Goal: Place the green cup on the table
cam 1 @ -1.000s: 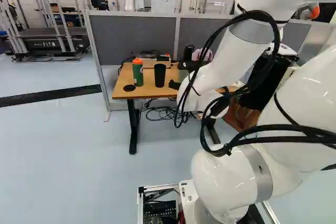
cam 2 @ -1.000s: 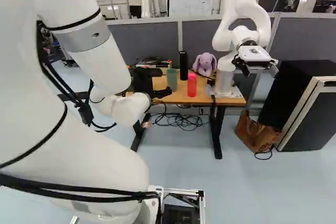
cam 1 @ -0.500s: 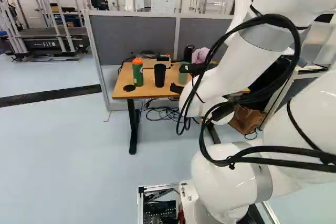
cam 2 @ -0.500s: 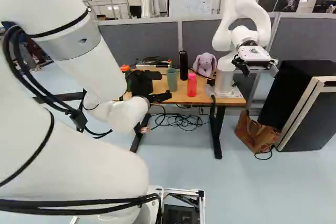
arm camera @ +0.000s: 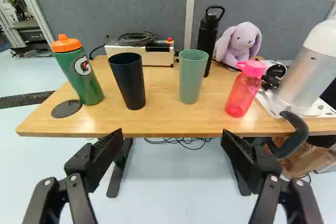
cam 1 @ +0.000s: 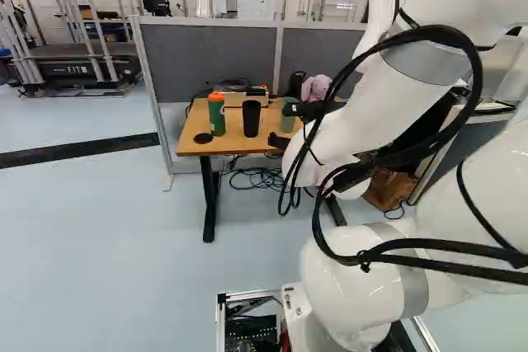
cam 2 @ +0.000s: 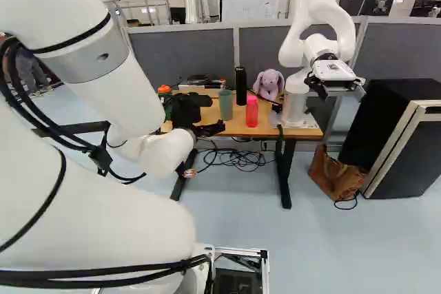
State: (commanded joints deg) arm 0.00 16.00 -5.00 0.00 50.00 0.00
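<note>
In the right base view my gripper (cam 2: 216, 113) stands in front of the table (cam 2: 262, 131), just short of the green cup (cam 2: 226, 105). The wrist view shows the gripper (arm camera: 172, 136) wide open, nothing between its fingers. Ahead of them the pale green cup (arm camera: 192, 77) stands upright on the wooden table (arm camera: 157, 126), slightly to the pink bottle's side of the gripper's middle. In the left base view a finger and the arm stand close beside the cup (cam 1: 288, 119).
Around the cup stand a black cup (arm camera: 129, 82), a green bottle with orange lid (arm camera: 80, 72), a pink bottle (arm camera: 244, 90), a black bottle (arm camera: 208, 35) and a plush rabbit (arm camera: 242, 43). Another robot (cam 2: 295, 94) is mounted at the table's end. Grey partitions (cam 2: 182, 53) rise behind.
The arm's upper links have swung rightward in the left base view and leftward in the right one. The gripper has sunk a little and uncovered more of the cup in the left base view.
</note>
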